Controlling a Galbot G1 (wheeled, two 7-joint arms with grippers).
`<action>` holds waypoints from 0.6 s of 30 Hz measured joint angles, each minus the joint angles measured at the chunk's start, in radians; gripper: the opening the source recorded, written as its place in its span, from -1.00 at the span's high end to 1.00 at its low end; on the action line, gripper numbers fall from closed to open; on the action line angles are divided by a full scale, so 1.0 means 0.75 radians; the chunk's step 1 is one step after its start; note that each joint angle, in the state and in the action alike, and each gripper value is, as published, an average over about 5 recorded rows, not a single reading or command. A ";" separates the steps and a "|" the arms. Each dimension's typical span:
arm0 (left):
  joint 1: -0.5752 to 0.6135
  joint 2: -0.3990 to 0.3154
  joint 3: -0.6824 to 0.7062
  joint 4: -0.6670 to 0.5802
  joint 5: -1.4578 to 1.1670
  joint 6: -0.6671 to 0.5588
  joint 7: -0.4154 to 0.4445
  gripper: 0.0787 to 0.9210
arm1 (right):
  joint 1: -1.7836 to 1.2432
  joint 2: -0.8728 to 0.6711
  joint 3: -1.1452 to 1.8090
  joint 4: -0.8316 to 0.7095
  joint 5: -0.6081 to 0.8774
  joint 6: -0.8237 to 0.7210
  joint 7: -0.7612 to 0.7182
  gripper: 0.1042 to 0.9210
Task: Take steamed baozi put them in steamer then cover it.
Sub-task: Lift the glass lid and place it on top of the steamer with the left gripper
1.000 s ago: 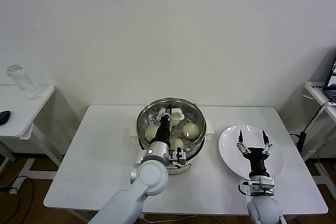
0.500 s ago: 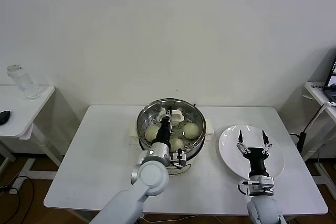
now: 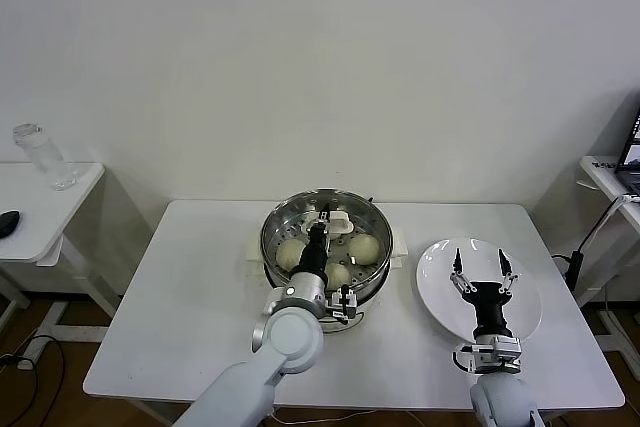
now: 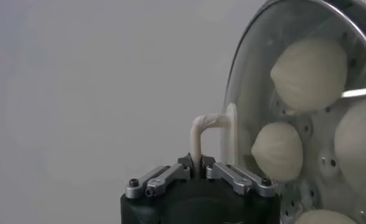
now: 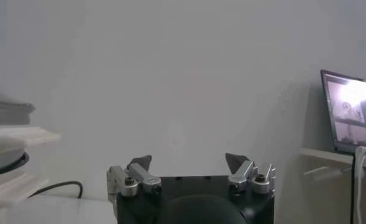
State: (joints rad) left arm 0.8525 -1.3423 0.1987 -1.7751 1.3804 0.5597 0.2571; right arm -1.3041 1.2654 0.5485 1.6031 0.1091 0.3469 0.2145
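Note:
The steamer point(image 3: 272, 227) stands at the table's back middle on its white base point(image 3: 399, 244). Baozi lie inside it: one toward the left point(image 3: 290, 251), one toward the right point(image 3: 364, 246), one at the front point(image 3: 339, 274). My left gripper point(image 3: 322, 217) is shut on the cover's cream-white handle point(image 3: 338, 218) and holds the glass cover point(image 4: 280, 36) over the steamer. The left wrist view shows the handle point(image 4: 208, 124) pinched between the fingers, with baozi point(image 4: 310, 73) behind the glass. My right gripper point(image 3: 479, 260) is open and empty above the white plate point(image 3: 525, 297).
A low side table at the left holds a glass jar point(image 3: 38, 155) and a black mouse point(image 3: 8, 222). At the right edge stands another table with a laptop point(image 5: 352, 112) and a cable point(image 3: 580, 252). The white wall is close behind.
My left gripper with the cover has shifted slightly to the right over the steamer. The right arm has not moved.

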 measured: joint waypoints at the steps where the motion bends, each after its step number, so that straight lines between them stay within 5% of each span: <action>1: 0.001 0.000 -0.001 0.000 0.002 -0.001 0.000 0.73 | 0.001 0.000 0.000 0.000 0.000 0.000 0.000 -0.76; 14: 0.015 -0.006 -0.014 0.009 0.024 -0.019 0.000 0.72 | 0.002 -0.003 0.001 0.000 0.001 0.003 0.000 -0.76; 18: 0.020 -0.007 -0.020 0.009 0.028 -0.021 0.002 0.55 | 0.001 -0.002 0.001 0.000 0.001 0.003 -0.001 -0.76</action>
State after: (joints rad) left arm 0.8673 -1.3477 0.1840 -1.7687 1.4013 0.5443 0.2588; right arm -1.3030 1.2636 0.5489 1.6031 0.1097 0.3489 0.2139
